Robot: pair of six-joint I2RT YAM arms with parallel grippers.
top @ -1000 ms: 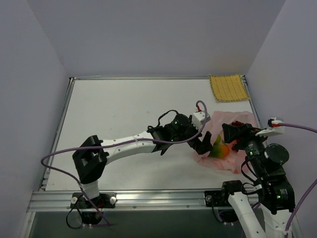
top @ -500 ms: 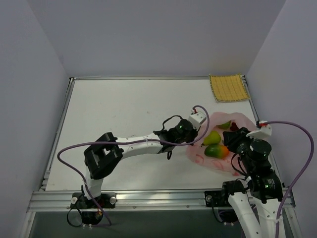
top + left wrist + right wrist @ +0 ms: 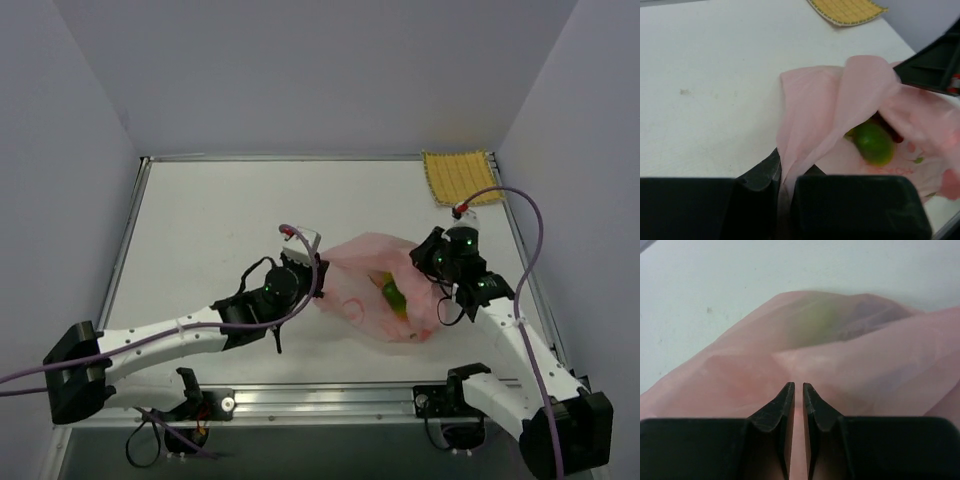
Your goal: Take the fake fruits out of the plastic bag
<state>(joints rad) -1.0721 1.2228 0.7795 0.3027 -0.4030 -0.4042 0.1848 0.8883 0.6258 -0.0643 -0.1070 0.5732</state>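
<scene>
Plastic bag (image 3: 362,285), right of centre on the white table (image 3: 220,215), one green fake fruit (image 3: 873,143) showing inside. My left gripper (image 3: 786,167) is pressed together on its near-left edge, and my right gripper (image 3: 798,389) is at the film opposite. A yellow woven mat (image 3: 460,177) lies well apart at the far right corner.
</scene>
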